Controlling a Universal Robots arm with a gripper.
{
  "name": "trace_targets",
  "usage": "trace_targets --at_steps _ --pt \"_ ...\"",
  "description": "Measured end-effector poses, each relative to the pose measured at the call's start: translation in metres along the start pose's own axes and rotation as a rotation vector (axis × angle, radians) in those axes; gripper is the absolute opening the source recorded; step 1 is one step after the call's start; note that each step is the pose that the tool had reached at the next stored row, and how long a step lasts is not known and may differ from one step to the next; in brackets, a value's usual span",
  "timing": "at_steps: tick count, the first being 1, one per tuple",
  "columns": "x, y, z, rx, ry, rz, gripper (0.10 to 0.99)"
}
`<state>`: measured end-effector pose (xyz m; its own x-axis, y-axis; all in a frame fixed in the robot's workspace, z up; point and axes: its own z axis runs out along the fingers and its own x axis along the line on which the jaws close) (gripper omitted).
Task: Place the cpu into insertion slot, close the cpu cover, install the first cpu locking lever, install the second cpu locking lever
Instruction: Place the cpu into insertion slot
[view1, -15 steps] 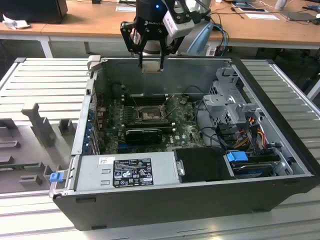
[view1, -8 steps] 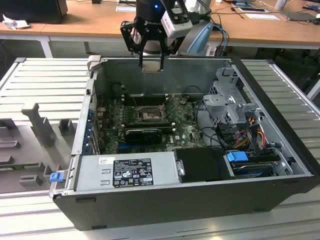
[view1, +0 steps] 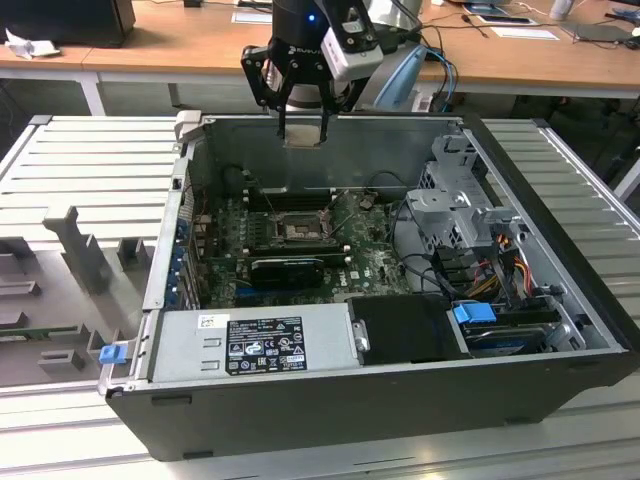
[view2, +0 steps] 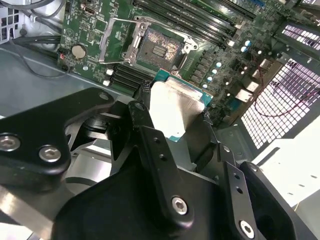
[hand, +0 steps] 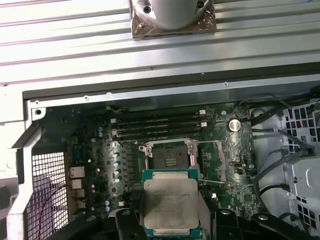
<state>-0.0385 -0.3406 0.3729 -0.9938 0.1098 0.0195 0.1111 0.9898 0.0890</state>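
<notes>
We are pinching the cpu (hand: 171, 202) in our hand (view1: 303, 130) above the empty insertion slot (hand: 170, 158); the cpu cover (hand: 211, 161) beside it is lying open, nothing installed.

The cpu (hand: 170, 202) is held clear of the insertion slot (hand: 169, 159).
Its silver top is turned up; the cpu cover (hand: 212, 161) is swung open.

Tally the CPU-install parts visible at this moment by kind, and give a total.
cpu, held above the board: 1
tool, shut on the cpu: 1
insertion slot, empty: 1
cpu cover, swung open beside the slot: 1
coin cell on the board: 1
Total: 5
</notes>
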Motion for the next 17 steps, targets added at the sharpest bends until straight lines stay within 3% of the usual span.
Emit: trace_targets --at_steps 17 --pt "0.0000 0.0000 0.0004 -0.002 -0.0069 0.076 0.525"
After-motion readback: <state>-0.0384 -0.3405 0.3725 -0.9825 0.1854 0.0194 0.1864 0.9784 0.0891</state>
